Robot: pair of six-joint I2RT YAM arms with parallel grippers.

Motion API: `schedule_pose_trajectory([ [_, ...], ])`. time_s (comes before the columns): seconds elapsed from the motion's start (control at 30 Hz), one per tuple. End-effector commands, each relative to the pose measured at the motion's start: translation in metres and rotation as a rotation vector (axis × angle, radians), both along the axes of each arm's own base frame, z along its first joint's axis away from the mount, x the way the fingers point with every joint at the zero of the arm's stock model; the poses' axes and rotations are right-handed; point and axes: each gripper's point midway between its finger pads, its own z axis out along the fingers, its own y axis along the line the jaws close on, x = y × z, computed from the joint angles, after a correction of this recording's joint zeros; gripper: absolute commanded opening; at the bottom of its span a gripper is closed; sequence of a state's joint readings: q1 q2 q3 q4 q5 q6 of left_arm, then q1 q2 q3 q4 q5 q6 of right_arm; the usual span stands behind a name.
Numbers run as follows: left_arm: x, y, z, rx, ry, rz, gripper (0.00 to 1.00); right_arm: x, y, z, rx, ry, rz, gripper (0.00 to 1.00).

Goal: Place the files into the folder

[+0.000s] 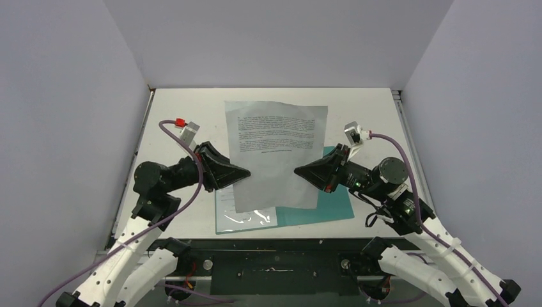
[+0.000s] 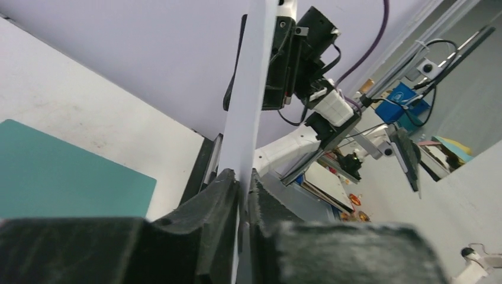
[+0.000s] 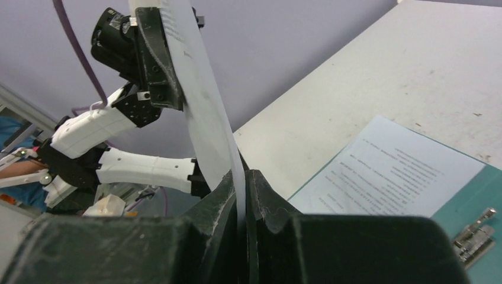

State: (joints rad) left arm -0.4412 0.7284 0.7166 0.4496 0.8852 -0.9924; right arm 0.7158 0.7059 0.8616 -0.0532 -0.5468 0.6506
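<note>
A white printed sheet [image 1: 276, 153] is held flat in the air above the table. My left gripper [image 1: 246, 173] is shut on its left edge and my right gripper [image 1: 298, 171] is shut on its right edge. The sheet shows edge-on in the left wrist view [image 2: 247, 106] and in the right wrist view [image 3: 207, 112]. Below it the teal folder [image 1: 332, 204] lies open near the front edge, with another printed sheet [image 3: 393, 171] and a glossy sleeve [image 1: 246, 219] on it. The folder's metal clip [image 3: 473, 236] shows in the right wrist view.
The white table [image 1: 364, 115] is walled by lilac panels on three sides. A black rail [image 1: 275, 246] runs along the front edge by the arm bases. Cables loop from both wrists.
</note>
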Motion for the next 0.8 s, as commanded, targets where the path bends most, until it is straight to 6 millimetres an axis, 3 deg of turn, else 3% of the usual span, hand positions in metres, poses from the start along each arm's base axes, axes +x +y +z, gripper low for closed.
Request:
schedule_pose_trajectory([
  [0.0,0.013,0.007,-0.004,-0.003,0.009,0.111,0.17,0.017,-0.012,0.005,-0.049,-0.016,-0.124,0.05],
  [0.13,0.03,0.013,-0.024,0.046,0.083,0.233,0.39,0.022,-0.018,0.001,-0.104,0.0,-0.163,0.05],
  [0.43,0.059,0.029,-0.069,0.192,0.236,0.427,0.66,0.04,-0.048,-0.032,-0.348,0.107,-0.337,0.05],
  [0.67,0.073,0.029,-0.12,0.283,0.385,0.486,0.78,0.05,-0.075,-0.079,-0.538,0.261,-0.477,0.05],
  [0.77,0.077,0.027,-0.144,0.334,0.446,0.513,0.94,0.051,-0.079,-0.096,-0.593,0.312,-0.503,0.05],
])
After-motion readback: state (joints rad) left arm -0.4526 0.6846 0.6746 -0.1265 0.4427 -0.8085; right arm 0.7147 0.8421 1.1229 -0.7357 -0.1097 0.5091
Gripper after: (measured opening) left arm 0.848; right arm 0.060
